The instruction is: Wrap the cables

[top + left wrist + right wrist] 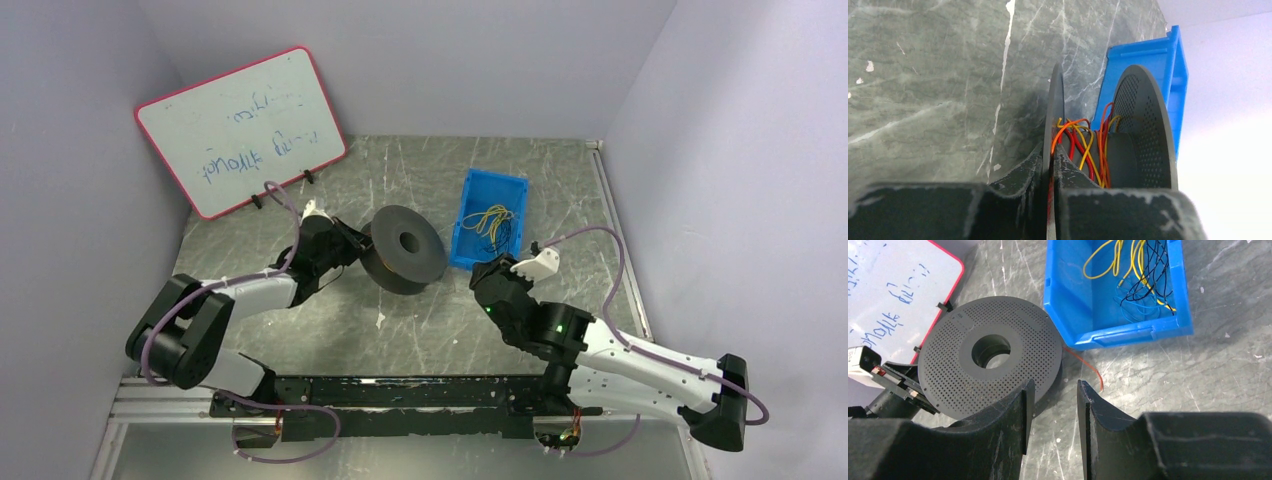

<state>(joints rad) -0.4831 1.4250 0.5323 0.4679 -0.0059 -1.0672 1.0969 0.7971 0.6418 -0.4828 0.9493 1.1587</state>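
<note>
The dark grey two-disc spool [405, 248] lies tilted in the middle of the table. My left gripper [352, 246] is shut on the rim of its near disc [1055, 100]. In the left wrist view my gripper [1053, 155] pinches that disc, and orange-red and yellow cables [1083, 145] lie wound on the core between the discs. One orange cable end [1100, 380] trails from the spool [990, 360] onto the table. My right gripper [490, 275] is open and empty, well above the table between the spool and the bin; its jaws [1053, 390] stand apart.
A blue bin [470, 250] behind my right gripper holds loose yellow and dark wires [1148, 275]. A pink-framed whiteboard [240, 125] leans at the back left. Walls close in on the left, back and right.
</note>
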